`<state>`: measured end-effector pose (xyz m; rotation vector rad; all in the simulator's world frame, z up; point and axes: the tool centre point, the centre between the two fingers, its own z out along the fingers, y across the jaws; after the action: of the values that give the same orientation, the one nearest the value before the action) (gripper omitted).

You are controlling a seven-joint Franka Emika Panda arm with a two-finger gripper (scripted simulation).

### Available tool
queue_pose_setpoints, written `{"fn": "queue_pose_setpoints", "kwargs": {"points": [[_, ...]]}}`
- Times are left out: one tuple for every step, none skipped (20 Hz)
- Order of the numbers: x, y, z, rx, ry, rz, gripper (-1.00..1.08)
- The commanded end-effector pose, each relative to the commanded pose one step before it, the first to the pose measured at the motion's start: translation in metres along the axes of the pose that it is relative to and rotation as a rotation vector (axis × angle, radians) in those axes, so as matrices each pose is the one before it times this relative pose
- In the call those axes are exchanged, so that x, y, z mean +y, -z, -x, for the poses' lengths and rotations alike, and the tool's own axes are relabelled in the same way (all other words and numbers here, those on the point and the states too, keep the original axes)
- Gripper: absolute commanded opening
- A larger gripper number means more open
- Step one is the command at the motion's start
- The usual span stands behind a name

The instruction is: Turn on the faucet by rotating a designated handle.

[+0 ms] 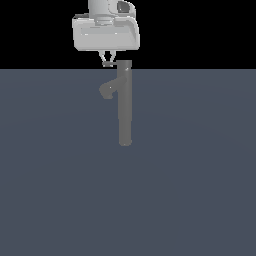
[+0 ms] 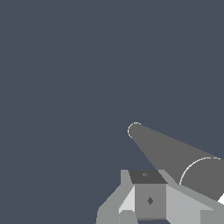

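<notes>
We see tool fingers narrow, right above handle, which sticks toward ext. view's left off faucet cap; contact prob., unclear.

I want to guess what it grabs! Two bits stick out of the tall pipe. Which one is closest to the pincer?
The handle, the thin rod at the faucet's top, sits right under the pincer. The thicker curved spout is lower.

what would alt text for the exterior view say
A tall grey faucet stands upright on a flat dark blue-grey floor, and a white robot end effector hangs at its top, fingertips by the thin handle on the exterior view's left. A short curved spout sticks out lower on that same side.
</notes>
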<state>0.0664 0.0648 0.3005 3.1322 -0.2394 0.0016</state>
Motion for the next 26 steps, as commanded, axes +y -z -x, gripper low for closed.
{"fn": "queue_pose_setpoints", "kwargs": {"points": [[-0.00262, -0.00002, 0.00843, -0.00125, 0.00053, -0.00001, -1.0], [-0.00091, -0.00002, 0.00305, 0.0, 0.0, 0.0, -1.0], [-0.00092, -0.00002, 0.00308, 0.0, 0.0, 0.0, -1.0], [-0.00094, -0.00002, 0.00311, 0.0, 0.0, 0.0, -1.0], [0.0, 0.0, 0.0, 0.0, 0.0, 0.0, -1.0], [0.00615, 0.00018, -0.00886, 0.01025, -0.00868, -0.00049, -1.0], [0.00092, 0.0, 0.00279, -0.00053, 0.00045, 0.00002, -1.0], [0.00093, 0.0, 0.00281, -0.00053, 0.00045, 0.00002, -1.0], [0.00094, 0.00001, 0.00283, -0.00053, 0.00045, 0.00002, -1.0], [0.00095, 0.00001, 0.00285, -0.00053, 0.00045, 0.00002, -1.0], [0.00095, 0.00001, 0.00287, -0.00053, 0.00045, 0.00002, -1.0], [0.00096, 0.00002, 0.00289, -0.00052, 0.00045, 0.00002, -1.0], [0.00097, 0.00002, 0.00291, -0.00052, 0.00045, 0.00002, -1.0], [0.00098, 0.00002, 0.00293, -0.00052, 0.00045, 0.00002, -1.0], [0.00093, -0.00004, 0.00293, -0.00064, 0.00055, 0.00002, -1.0], [0.00099, 0.00003, 0.00297, -0.00052, 0.00045, 0.00002, -1.0], [0.001, 0.00003, 0.00298, -0.00052, 0.00045, 0.00002, -1.0], [0.00101, 0.00004, 0.003, -0.00052, 0.00045, 0.00002, -1.0], [0.00096, -0.00003, 0.003, -0.00064, 0.00055, 0.00002, -1.0], [0.00103, 0.00004, 0.00304, -0.00052, 0.00045, 0.00002, -1.0], [0.00097, -0.00002, 0.00303, -0.00064, 0.00055, 0.00002, -1.0], [0.00104, 0.00006, 0.00307, -0.00052, 0.00045, 0.00002, -1.0], [0.00105, 0.00006, 0.00309, -0.00052, 0.00045, 0.00002, -1.0], [0.0, 0.0, 0.0, 0.0, 0.0, 0.0, -1.0], [0.00306, -0.00095, -0.01174, 0.01444, -0.00813, -0.00226, -1.0], [0.00357, 0.00009, 0.00215, -0.00119, 0.00068, 0.00016, -1.0]]}}
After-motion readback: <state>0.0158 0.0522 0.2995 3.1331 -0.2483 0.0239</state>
